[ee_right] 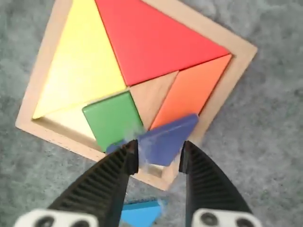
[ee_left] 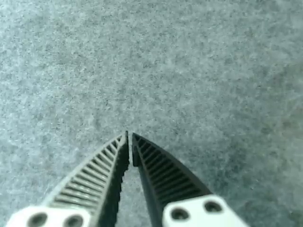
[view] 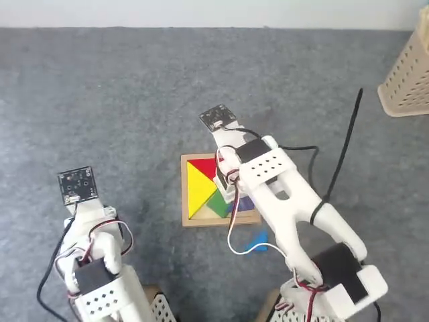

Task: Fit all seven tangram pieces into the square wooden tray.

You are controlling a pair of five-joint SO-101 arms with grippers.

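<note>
The square wooden tray [ee_right: 220, 94] lies flat on the grey carpeted surface [view: 120, 100], near the middle of the high view and under the right arm's wrist; a raised rim runs round all four sides. Inside it, a large yellow triangle [ee_right: 78, 71] and a large red triangle [ee_right: 151, 38] meet along one long edge and fill about half the square; an orange parallelogram [ee_right: 189, 92] lies against the red triangle's edge and against the rim; a green square [ee_right: 113, 118] touches the yellow triangle's edge. Between the green square and the orange parallelogram a small triangular wood-brown piece shows; bare wood shows at the corner nearest the right arm's base.

The right claw [ee_right: 158, 151] hangs over that near corner, its fingers part-way apart and pressed on either side of a purple piece [ee_right: 168, 139]; the piece is tilted, one tip pointing at the orange parallelogram, and its outline is blurred. A light blue piece [view: 258, 240] lies on the surface just outside the tray's near edge, beside the right arm.

The left claw [ee_left: 129, 135] hangs over bare carpet with nothing in it, its ribbed fingers drawn together to a thin slit; a broad stretch of grey surface lies between the left arm [view: 94, 268] and the tray. A cream perforated basket [view: 409, 67] stands at the far right edge, well apart from the tray.
</note>
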